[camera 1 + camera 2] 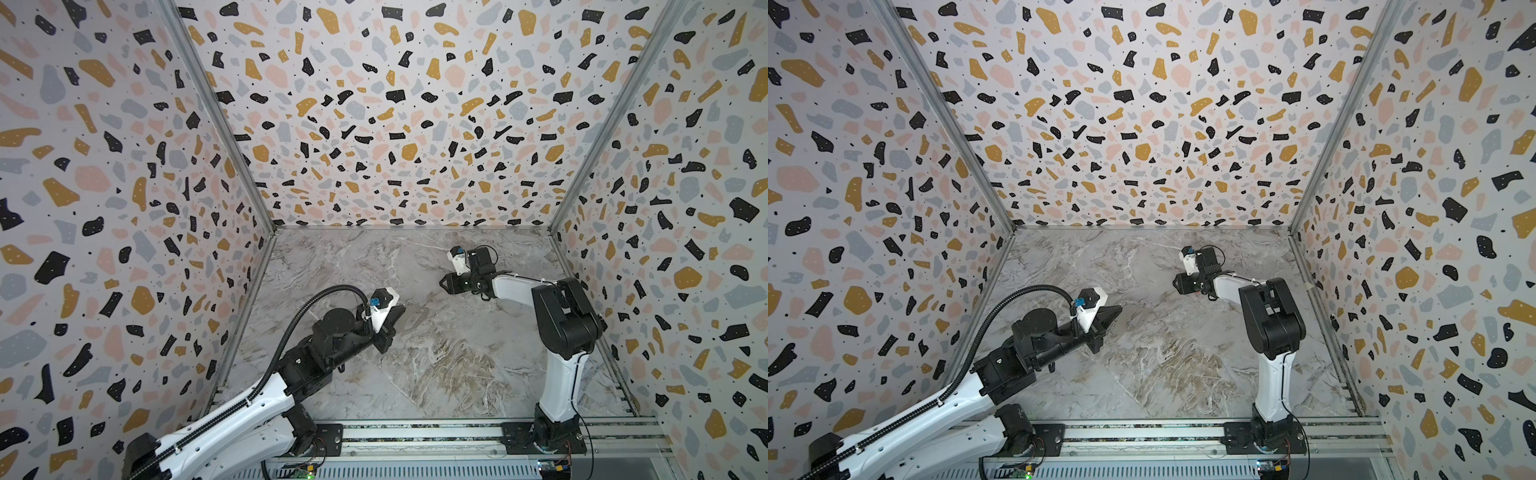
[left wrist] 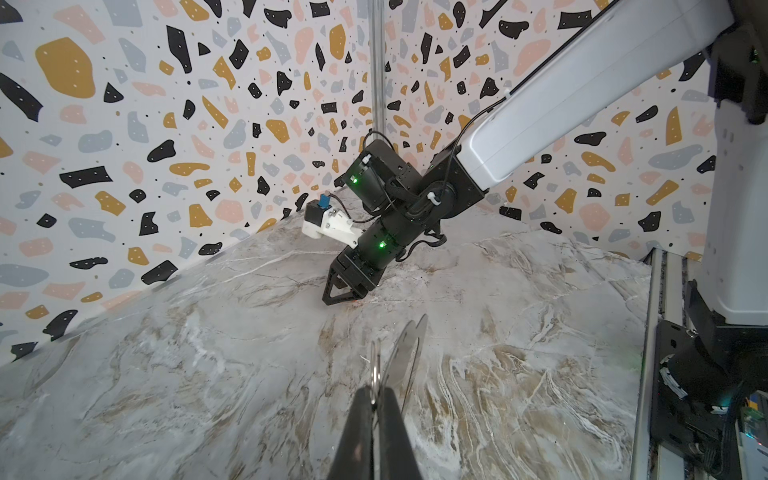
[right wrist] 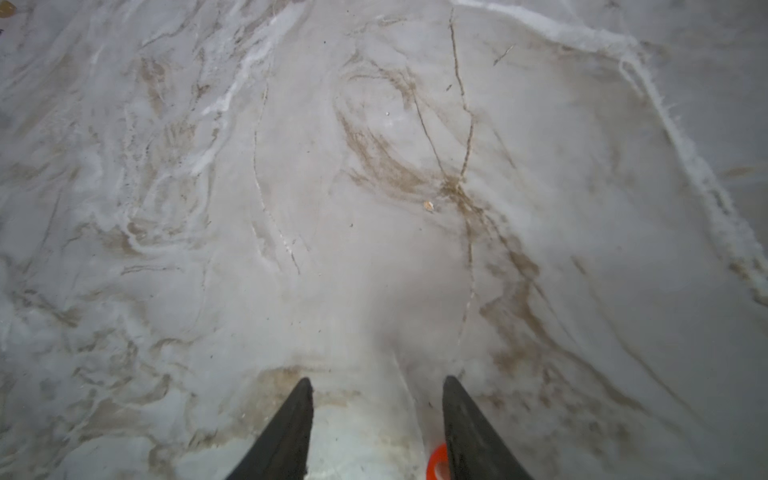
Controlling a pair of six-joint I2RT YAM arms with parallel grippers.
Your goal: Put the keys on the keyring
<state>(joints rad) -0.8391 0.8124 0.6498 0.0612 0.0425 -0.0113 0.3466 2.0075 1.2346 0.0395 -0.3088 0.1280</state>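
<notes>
Marble table [image 1: 415, 374]: big, grey and swirly.
Left gripper [image 2: 377, 390]: squeezed tight on one end of the keyring [image 2: 409, 353]. It seems to hold it up off the table.
Right gripper [image 3: 379, 379]: down low by the table. Its two fingers stand apart and nothing is pinched between them.
Keyring: a flat grey loop. It sticks out past the left fingertips and stands on its edge, apart from the right gripper.
Key [image 3: 436, 462]: only a bit of its red tag shows. It sits right against the inside of one right finger. The metal part is hidden, and I cannot find the second key.
Trouble with the keyring: it is held only by its end. I think a bump from the key could twist it or knock it loose.
Trouble with the key: it is tiny and sits off to one side. If the fingers close here, one might push it away or catch only the tag's edge.
Right wrist view: it shows the red tag clearly but no keyring. The top views do not show the tag.
Left wrist view: it shows the loop clearly, and a thin wire ring [image 2: 375, 370] at the fingertips.
Top view: here the keyring is only a faint grey shape [image 1: 417, 318], easy to lose on the grey table.
</notes>
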